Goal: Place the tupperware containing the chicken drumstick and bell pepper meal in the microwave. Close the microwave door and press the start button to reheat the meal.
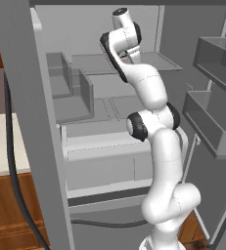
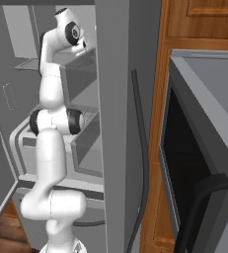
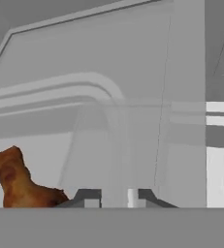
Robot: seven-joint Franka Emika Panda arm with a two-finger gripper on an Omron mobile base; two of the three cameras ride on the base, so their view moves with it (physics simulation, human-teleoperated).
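Reaching up out of the lower right of the left base view, one white arm (image 1: 156, 93), folded at a dark elbow joint and bent again above it, hand lifted to the top shelf (image 1: 151, 61) inside the one open fridge (image 1: 100, 161). Seen from the right base view as well, standing tall at the left, wrist near the top edge. Hanging on the fridge door at the right of the left base view, two grey bins (image 1: 214, 61), one above the other. Lower in the fridge, two pale drawer fronts, stacked.

Standing swung open at the right of the right base view, well apart from the arm, one microwave door (image 2: 184, 148) with a dark window and one dark bar handle (image 2: 202, 205), wood cabinets behind and above.

Seen from the hand: one translucent tupperware (image 3: 116, 126), its curved rim and thin wall rising right in front. Lying inside it at the lower left, one brown lumpy drumstick (image 3: 16, 181). At the bottom, one gripper (image 3: 117, 197), two dark tips set a narrow gap apart, the tupperware wall standing between them, pinched there as far as can be made out.
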